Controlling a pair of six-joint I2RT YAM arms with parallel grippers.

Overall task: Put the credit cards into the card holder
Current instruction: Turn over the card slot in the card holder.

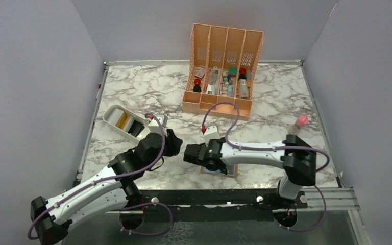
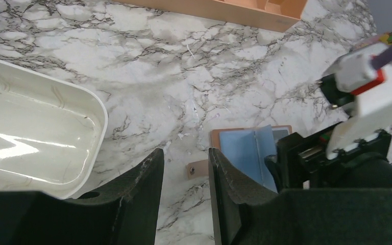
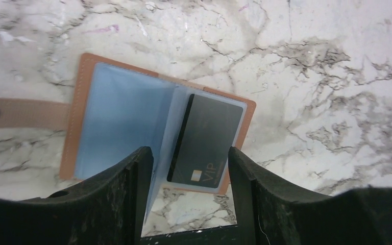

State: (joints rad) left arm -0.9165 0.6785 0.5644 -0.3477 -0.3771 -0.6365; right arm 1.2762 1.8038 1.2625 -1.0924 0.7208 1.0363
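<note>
- Card holder (image 3: 117, 117): lies open and flat on the marble table (image 1: 286, 97), near front edge, abt centre. Pale blue inside faces up, brown rim round it.
- Snap tab (image 3: 25, 113): sticks out flat from one side of the holder onto the marble, stud at its end.
- Black card (image 3: 206, 135), "VIP" on it: sits in the sleeve on the half of the holder away from the tab, a bit askew to the holder's edge.
- R claw (image 3: 187, 158): directly over the holder, pointing down. Jaws part open, nothing in them. Black card shows in the gap btw the fingers; neither finger seems to touch it.
- L claw (image 2: 185, 158): just left of R claw, the two nearly tip to tip in top view. Jaws abt a third open, empty. Bare marble and the snap tab show btw its fingers.
- White tray (image 2: 97, 117): on table left of L claw, apart from the holder. Top view shows a few cards (image 1: 125, 122) in it: pale, gold, dark.
- Peach organizer (image 1: 224, 41): back centre, four slots, small bottles etc. in them. Well apart from the holder.
- Small pink-topped thing (image 1: 301, 121): stands on table by R arm's elbow; too small to tell what.
</note>
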